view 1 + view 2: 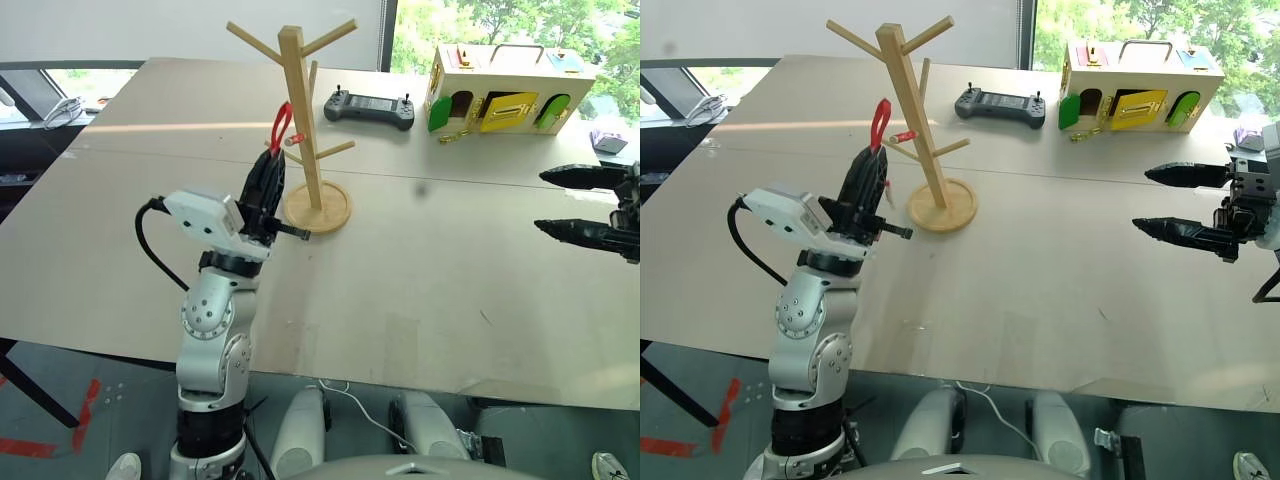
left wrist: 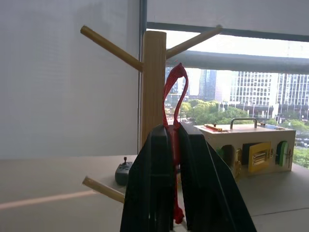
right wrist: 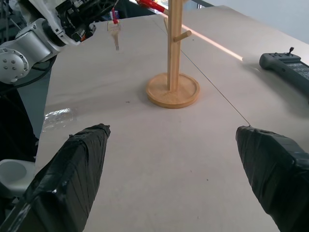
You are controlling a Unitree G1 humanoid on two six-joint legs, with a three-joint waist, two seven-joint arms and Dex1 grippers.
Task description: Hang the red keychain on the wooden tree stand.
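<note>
**Keychain Presentation to the Tree Stand**

While the left gripper [image 1: 272,150] is clenching the lower part of the red keychain [image 1: 281,127], the upper part of the loop is standing free above the fingertips, which is leaving an open eye available for threading over a peg. A small key [image 3: 115,33] is hanging below the grip, apparently on the same cord, though the link is hard to make out. The gripper is pointing up and forward, and the loop is sitting just beside the post of the wooden tree stand [image 1: 303,110], near the short lower pegs and below the top branches. Contact between loop and peg cannot be confirmed.

The stand is resting upright on its round base toward the far edge of the tabletop [image 1: 420,270], left of centre. A black controller [image 1: 369,107] and a wooden box with coloured doors [image 1: 508,90] are lying behind it along the far edge, clear of the working path.

The right gripper [image 1: 1175,202] is hovering near the right edge of the tabletop, released and grasping nothing, well apart from the stand so as not to obstruct the left arm.

The keychain is not yet hanging on any peg.
</note>
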